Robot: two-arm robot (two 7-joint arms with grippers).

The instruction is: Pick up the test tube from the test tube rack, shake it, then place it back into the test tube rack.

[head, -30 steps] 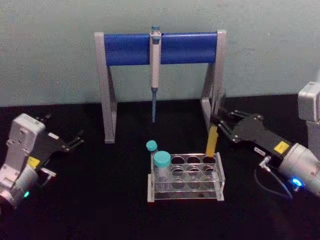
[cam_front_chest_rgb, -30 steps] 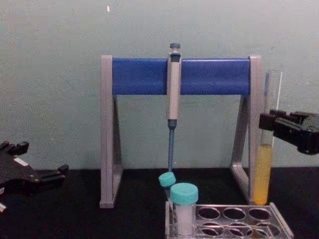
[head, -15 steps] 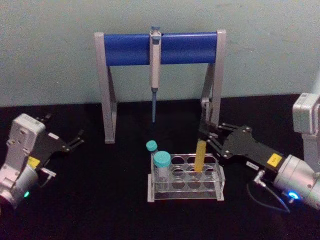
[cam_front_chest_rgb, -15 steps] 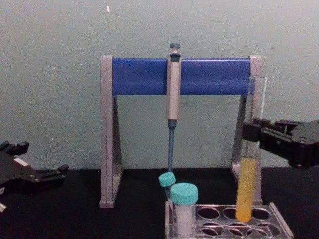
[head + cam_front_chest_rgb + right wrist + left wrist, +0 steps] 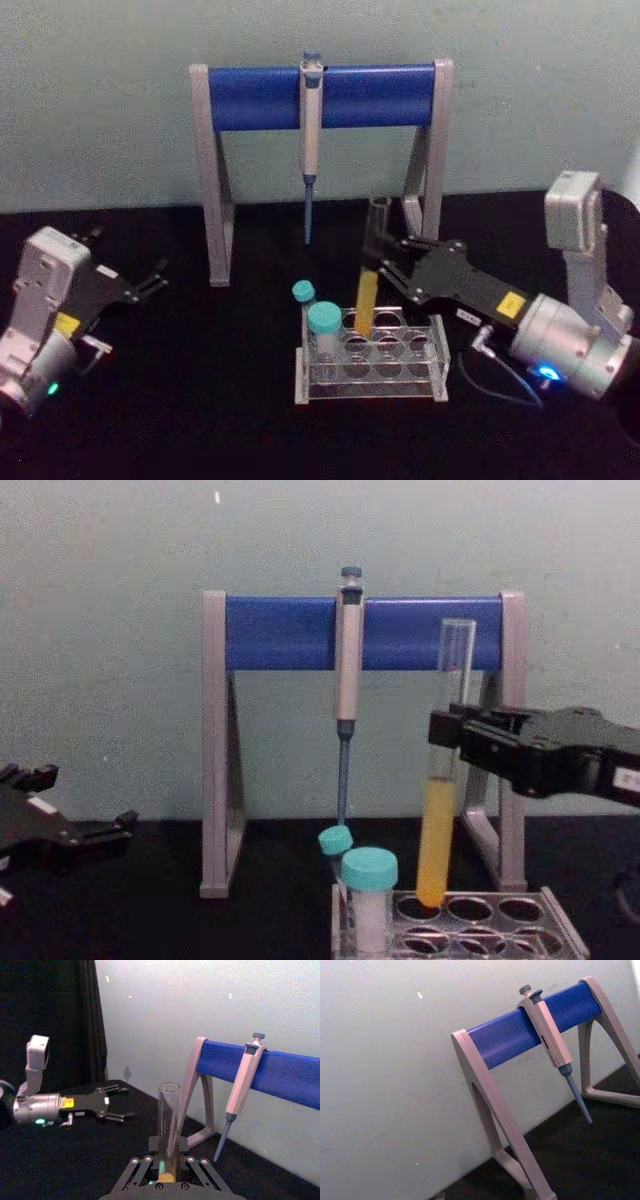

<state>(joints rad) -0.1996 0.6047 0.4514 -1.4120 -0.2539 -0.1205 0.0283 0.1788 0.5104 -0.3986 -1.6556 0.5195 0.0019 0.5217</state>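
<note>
R gripper (image 5: pixel 377 263) clamps test tube (image 5: pixel 366 303) mid-length, tip at rack (image 5: pixel 370 389) hole; L gripper (image 5: pixel 152 280) open.

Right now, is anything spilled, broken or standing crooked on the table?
No spill or damage shows. Only the rear teal-capped vial at the test tube rack's left end leans, its cap tilted. The right gripper holds the test tube about upright, its bottom at a back-row hole. The left gripper is parked at the left, open.
</note>
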